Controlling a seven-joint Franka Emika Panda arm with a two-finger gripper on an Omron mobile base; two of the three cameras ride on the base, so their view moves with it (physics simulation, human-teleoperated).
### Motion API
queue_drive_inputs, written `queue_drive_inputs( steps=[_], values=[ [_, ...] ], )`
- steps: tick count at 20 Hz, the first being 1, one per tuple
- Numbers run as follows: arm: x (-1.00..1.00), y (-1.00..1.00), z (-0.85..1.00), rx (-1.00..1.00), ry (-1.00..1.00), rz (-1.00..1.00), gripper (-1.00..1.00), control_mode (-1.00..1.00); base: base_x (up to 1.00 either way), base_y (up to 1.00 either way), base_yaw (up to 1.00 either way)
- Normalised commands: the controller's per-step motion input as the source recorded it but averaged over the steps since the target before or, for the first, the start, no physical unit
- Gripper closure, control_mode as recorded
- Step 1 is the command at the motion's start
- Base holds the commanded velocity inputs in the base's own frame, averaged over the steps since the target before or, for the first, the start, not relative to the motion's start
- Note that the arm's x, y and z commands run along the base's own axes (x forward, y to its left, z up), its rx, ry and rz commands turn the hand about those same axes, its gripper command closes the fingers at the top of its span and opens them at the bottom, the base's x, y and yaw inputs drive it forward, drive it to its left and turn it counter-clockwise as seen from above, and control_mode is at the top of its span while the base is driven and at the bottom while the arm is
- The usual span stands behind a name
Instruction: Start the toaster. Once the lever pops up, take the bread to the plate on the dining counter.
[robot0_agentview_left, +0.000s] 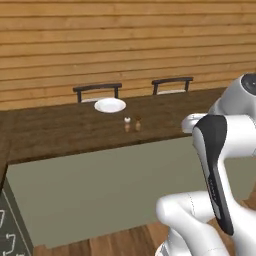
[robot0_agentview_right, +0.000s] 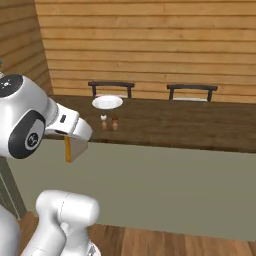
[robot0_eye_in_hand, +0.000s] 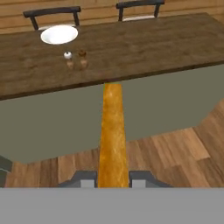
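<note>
The bread (robot0_eye_in_hand: 113, 131) is a thin slice seen edge-on in the hand view, a golden-orange strip with a rough toasted crust, running up from between the fingertips. In the right base view it hangs below the hand as a tan squarish slab with a brighter orange edge, in the air in front of the dining counter's grey side panel. The gripper (robot0_eye_in_hand: 113, 180) is closed tight on the slice, one dark finger (robot0_eye_in_hand: 85, 178) pressed against each broad face.

The dining counter (robot0_eye_in_hand: 144, 48) is a long slab of dark brown wood with clear streaky grain, set on a plain matte grey panel. Toward its far edge lies the plate (robot0_eye_in_hand: 59, 34), round, white, smooth and shallow, with nothing on it that can be made out. Nearer the front edge stand two small shakers (robot0_eye_in_hand: 75, 59), one capped white and one brown; they are too small to say more.

Two dark chairs (robot0_agentview_left: 98, 91) with pale seats stand behind the counter, against a wall of horizontal light wooden planks (robot0_agentview_right: 150, 45). The floor (robot0_eye_in_hand: 175, 153) is warm brown boards
</note>
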Motion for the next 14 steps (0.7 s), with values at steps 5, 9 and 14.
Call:
queue_drive_inputs(
  steps=[5,9,14],
  values=[
    [0.00,0.00,0.00,0.00,0.00,0.00,1.00,1.00,0.66,0.00,0.23],
    [0.00,0.00,0.00,0.00,0.00,0.00,1.00,1.00,0.67,0.00,0.16],
    [0.00,0.00,0.00,0.00,0.00,0.00,1.00,1.00,0.52,0.01,0.03]
  ],
)
